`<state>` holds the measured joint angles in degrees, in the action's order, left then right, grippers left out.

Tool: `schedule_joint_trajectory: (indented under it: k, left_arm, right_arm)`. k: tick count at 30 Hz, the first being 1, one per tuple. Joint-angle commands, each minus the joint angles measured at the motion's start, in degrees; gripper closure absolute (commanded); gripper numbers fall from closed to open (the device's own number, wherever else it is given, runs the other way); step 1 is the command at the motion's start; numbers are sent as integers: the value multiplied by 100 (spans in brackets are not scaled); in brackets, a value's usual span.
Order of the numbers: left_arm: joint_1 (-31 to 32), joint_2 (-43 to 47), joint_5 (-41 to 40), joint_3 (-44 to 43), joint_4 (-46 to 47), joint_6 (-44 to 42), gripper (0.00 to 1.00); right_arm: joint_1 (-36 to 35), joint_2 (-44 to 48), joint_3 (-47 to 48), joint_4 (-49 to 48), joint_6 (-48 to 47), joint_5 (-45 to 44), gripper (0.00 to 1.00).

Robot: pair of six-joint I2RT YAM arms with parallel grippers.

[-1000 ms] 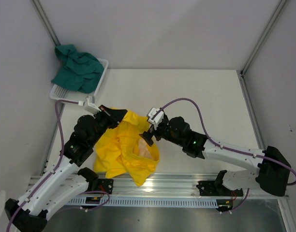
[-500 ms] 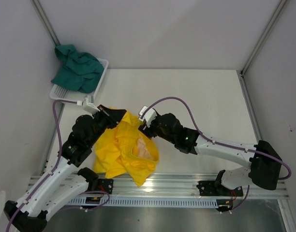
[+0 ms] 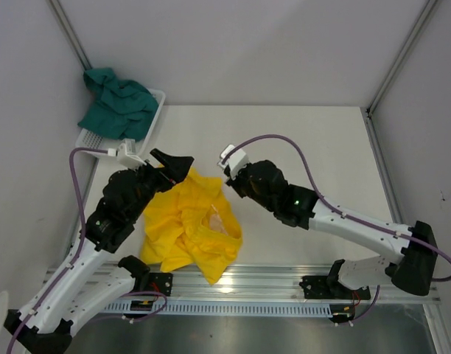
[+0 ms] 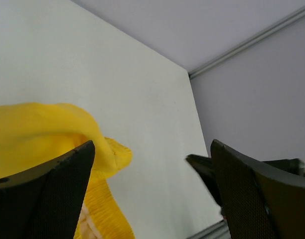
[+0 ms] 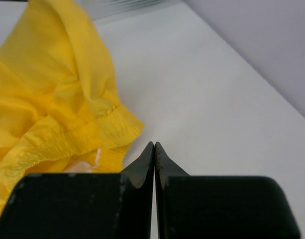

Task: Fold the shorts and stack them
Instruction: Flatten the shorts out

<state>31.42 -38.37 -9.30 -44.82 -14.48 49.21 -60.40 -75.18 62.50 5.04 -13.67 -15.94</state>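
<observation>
now that the left claw [image 3: 175, 162] has let go of the yellow shorts [image 3: 187, 228] and drawn back off their far edge, its fingers [image 4: 48, 199] stand spread wide with nothing between them. the left wrist view shows only bare desk [image 3: 299, 147] through the gap, with the yellow cloth slumped beside one finger. a second ago this claw was clamped on that far hem. the right claw [image 3: 227, 177] has done the reverse. open over the cloth a moment back, it is now pressed together, and the right wrist view shows its tips meeting on nothing. the waistband [image 5: 107, 129] lies just beside them but apart. so neither claw holds fabric.

the yellow shorts lie in a crumpled heap toward the near left corner of the desk, reaching the near edge, with pale lining showing in the middle and nothing spread flat. the teal shorts [image 3: 116, 103] are bunched in the white basket [image 3: 158, 99] at the far left corner.

my reading is that the release is a reset, not a finished fold. the right claw's closing seems to have missed the waistband, so fresh grips are needed before this pair can be flattened. stacking looks a long way off.
</observation>
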Motion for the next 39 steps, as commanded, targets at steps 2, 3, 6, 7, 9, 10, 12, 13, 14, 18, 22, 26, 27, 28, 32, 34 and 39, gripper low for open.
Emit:
schedule_joint_trajectory:
  k: [2,3,6,7,9,10,12,13,14,18,22,26,27,28,32,34,39]
  left_arm:
    - [-92,-161,-520,-738,-494,-526,1]
    - [-101,-179,-477,-748,-494,-544,1]
    - [-171,-232,-161,-686,-381,-535,1]
    - [-171,-250,-64,-617,-337,-509,1]
    - [-171,-294,-46,-581,-283,-474,1]
    - [-171,-337,-54,-555,-257,-465,1]
    - [-180,-364,-124,-502,-257,-465,1]
    - [-171,-382,-159,-502,-257,-474,1]
    - [-180,-399,-186,-484,-257,-491,1]
    - [-285,-478,-230,-484,-406,-579,1]
    - [-373,-373,-370,-405,-564,-667,1]
    - [-426,-206,-406,-343,-591,-702,1]
    - [-426,-154,-406,-309,-608,-711,1]
    - [-417,-136,-415,-282,-609,-755,1]
    - [-426,-92,-371,-185,-670,-913,1]
    - [-426,-135,-388,-168,-740,-992,1]
    - [-417,-101,-432,-19,-767,-1080,1]
  right_arm:
    - [388,872,727,638,242,-585,100]
    - [432,995,772,656,225,-568,100]
    - [573,1321,982,1007,295,-235,97]
    - [608,1348,992,1173,330,36,90]
    - [608,1356,705,1132,286,319,60]
    - [609,1357,546,1009,338,364,57]
    - [704,1208,247,745,531,521,53]
    - [836,1103,236,744,671,827,51]
    - [1202,849,262,788,1021,1160,51]
    - [2100,41,368,613,1997,3251,52]
    - [2287,-769,359,191,2553,3765,50]
    - [2577,-1727,412,-727,3492,4300,50]
    - [2621,-1902,386,-1002,3938,4597,49]
    - [2682,-2235,360,-1527,4169,4722,48]
    - [2735,-2912,359,-2320,5083,4715,34]
    - [2753,-3151,456,-2472,5417,4627,32]
    - [2779,-3810,500,-3078,5910,4460,32]
